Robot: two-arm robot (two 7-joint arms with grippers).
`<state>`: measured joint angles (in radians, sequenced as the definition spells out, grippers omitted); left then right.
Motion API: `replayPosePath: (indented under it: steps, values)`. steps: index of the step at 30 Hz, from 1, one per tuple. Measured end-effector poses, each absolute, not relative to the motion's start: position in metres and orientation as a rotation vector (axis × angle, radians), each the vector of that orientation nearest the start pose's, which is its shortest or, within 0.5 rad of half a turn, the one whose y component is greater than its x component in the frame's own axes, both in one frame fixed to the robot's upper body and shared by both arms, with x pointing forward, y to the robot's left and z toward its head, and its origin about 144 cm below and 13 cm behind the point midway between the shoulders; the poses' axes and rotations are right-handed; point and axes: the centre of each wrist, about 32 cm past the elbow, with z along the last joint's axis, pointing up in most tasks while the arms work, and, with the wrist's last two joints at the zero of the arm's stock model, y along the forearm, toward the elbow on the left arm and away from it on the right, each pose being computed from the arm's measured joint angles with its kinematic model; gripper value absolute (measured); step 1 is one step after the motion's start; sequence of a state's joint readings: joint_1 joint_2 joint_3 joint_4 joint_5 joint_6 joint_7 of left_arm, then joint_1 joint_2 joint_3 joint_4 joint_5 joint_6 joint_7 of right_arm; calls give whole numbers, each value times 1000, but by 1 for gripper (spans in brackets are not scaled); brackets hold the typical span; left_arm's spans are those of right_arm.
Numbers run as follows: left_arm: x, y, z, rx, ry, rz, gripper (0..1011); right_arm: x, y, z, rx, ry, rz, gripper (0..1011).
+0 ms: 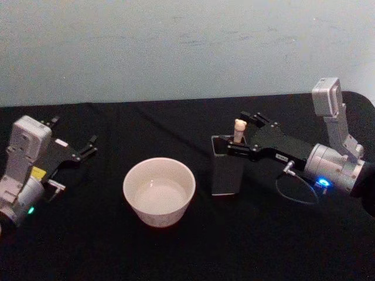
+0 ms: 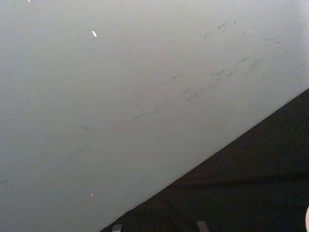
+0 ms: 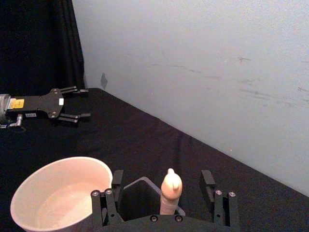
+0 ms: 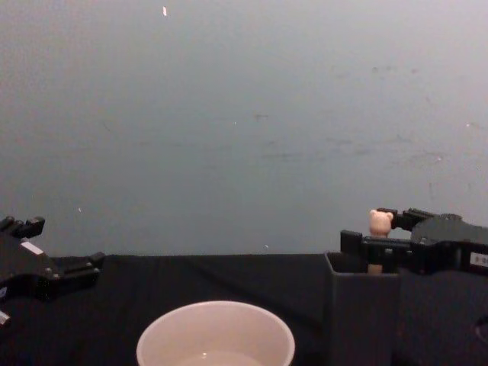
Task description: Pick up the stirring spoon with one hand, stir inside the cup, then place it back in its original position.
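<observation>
Right gripper [image 1: 240, 134]: black angular fingers, spread and released, standing either side of the stirring spoon [image 1: 238, 129] with a gap on each side.
Stirring spoon: smooth beige handle topped by a bear head, upright in the holder [image 1: 227, 172]; its lower part is hidden inside.
Holder: tall, dark grey, square-sided, matte, just right of the cup [image 1: 158, 218].
Cup: wide, round, cream-white, thick-rimmed.
Table [image 1: 176, 126]: covered in black cloth.
Wall [image 1: 187, 47]: pale and scuffed.
Left gripper [image 1: 73, 133]: fingers apart and empty, parked at the table's left, well apart from the cup.
Labels: a yellow and a white sticker on the left gripper, a small white one on the right; the writing is too small to read.
</observation>
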<state>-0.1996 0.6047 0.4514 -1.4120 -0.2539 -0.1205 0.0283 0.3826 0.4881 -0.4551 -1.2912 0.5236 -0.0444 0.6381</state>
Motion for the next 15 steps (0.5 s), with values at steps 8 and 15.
replayPosePath:
  steps: [8, 15]
  values:
    - [489, 310, 1140, 304, -285, 1248, 1001, 544, -287, 1170, -79, 0, -682, 1000]
    - [489, 310, 1140, 304, -285, 1248, 1001, 544, -288, 1170, -78, 1, -683, 860]
